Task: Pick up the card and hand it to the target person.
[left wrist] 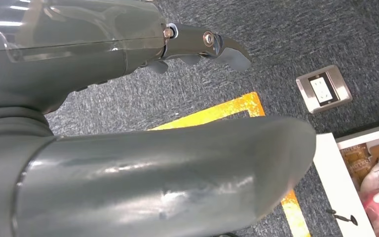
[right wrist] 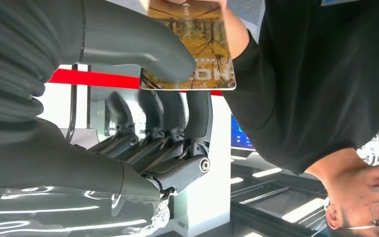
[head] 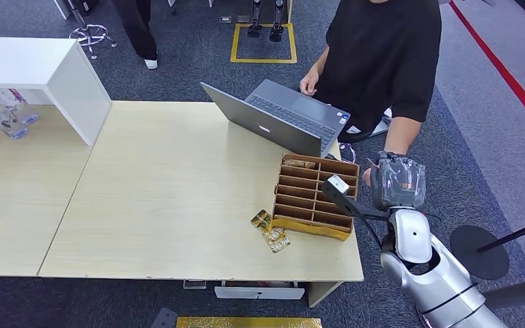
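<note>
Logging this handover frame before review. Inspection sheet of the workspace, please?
Surface: light wooden table, joined to a second one on the robot's left.
Job's things: card pinched by the right hand, held up at the seated person, whose fingers touch its far edge.
Clutter: compartmented cardboard organizer; two loose cards beside it; open laptop; water bottles.
Hands: right holds card; left hand holds nothing, over floor.
Cables: a black one by the water bottles.
Surroundings: carpet, yellow floor marking, floor socket.
</note>
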{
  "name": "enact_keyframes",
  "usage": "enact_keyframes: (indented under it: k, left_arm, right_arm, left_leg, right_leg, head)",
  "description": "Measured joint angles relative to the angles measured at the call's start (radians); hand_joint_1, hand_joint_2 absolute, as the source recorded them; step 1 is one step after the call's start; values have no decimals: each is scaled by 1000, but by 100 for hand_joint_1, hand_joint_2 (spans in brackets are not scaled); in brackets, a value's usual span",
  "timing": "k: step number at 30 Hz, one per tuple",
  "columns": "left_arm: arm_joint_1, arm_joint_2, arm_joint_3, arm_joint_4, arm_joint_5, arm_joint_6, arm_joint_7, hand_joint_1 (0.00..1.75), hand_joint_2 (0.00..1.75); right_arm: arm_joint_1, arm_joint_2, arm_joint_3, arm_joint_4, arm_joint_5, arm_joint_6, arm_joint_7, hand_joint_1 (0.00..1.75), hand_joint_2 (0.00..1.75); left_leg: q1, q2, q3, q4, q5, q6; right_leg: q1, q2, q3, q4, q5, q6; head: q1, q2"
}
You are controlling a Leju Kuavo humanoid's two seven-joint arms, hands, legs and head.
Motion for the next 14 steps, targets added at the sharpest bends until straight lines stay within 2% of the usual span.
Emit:
enact_keyframes:
  k: [1, 8, 14]
  left_arm:
    - [0, 0, 0, 0, 0, 0, 0, 0, 0]
    - [-2, 0, 0, 0, 0, 0, 0, 0, 0]
    - [-4, 0, -4, 0, 0, 0, 0, 0, 0]
  right_arm:
    - [0, 0, 0, 2, -1, 5, 2, 0, 175]
    - [1, 0, 0, 18, -41, 71, 13, 0, 175]
    - [2, 0, 4, 30, -56, 57, 14, 0, 175]
  left_leg:
    - [0, 0, 0, 0, 0, 0]
    - [0, 0, 0, 0, 0, 0]
    - [0, 0, 0, 0, 0, 0]
  right_leg:
    - [0, 0, 0, 0, 0, 0]
    - [0, 0, 0, 0, 0, 0]
    - [0, 0, 0, 0, 0, 0]
  head:
    - [0, 0]
    - [0, 0]
    - [0, 0]
